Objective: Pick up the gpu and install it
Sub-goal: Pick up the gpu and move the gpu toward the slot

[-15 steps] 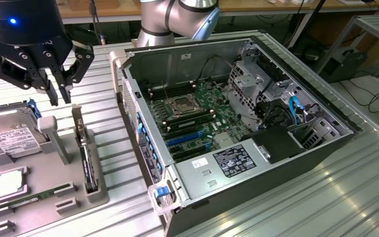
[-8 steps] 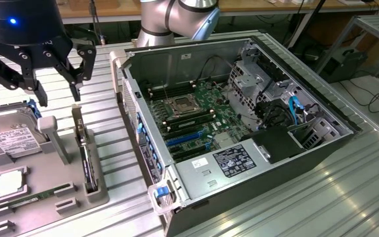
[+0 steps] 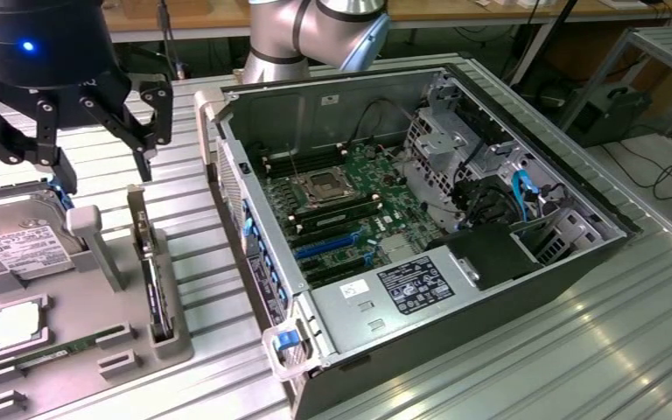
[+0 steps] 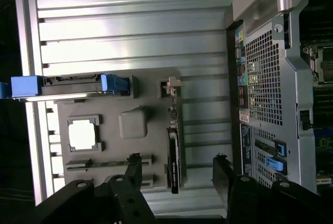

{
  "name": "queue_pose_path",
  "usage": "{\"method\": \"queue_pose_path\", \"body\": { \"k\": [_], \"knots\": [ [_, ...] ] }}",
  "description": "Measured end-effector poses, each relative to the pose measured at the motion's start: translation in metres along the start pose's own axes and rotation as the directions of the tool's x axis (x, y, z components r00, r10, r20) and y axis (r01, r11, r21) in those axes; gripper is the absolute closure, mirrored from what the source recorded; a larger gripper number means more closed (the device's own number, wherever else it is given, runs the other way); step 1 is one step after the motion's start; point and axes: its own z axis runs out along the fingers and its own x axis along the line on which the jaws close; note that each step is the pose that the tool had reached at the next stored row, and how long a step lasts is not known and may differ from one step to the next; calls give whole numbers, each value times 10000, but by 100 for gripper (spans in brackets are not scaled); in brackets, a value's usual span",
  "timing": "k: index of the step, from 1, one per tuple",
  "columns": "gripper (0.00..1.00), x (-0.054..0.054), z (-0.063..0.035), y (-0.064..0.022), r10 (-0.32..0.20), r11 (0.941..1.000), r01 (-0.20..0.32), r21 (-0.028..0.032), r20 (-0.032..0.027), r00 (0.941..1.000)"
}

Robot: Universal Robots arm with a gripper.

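Note:
The gpu (image 3: 150,262) is a thin dark card standing on edge in a slot of the grey holder tray (image 3: 85,306), at the exterior view's left of the computer case (image 3: 430,289). In the wrist view the gpu (image 4: 173,154) appears edge-on as a narrow black strip. My gripper (image 3: 102,175) hangs above the far end of the tray, open and holding nothing. In the wrist view my gripper (image 4: 178,172) has one fingertip (image 4: 134,168) on each side of the card, well clear of it.
The tray also holds a silver hard drive (image 3: 21,245) with blue clips, a CPU (image 3: 15,324) and a RAM stick (image 3: 56,354). The open case lies on its side, showing the motherboard (image 3: 348,201) and blue slots (image 3: 330,249). The ribbed metal table (image 3: 570,350) surrounds everything.

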Motion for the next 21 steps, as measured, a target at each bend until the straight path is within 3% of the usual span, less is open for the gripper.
{"method": "queue_pose_path", "body": {
  "k": [5, 7, 21],
  "knots": [
    [34, 3, 100, -7, -1, 10000, 1, 11, 1, 10000],
    [34, 3, 125, -19, -2, 10000, 1, 51, 4, 10000],
    [34, 4, 191, -25, -4, 10000, 4, 50, 5, 10000]
  ]
}}
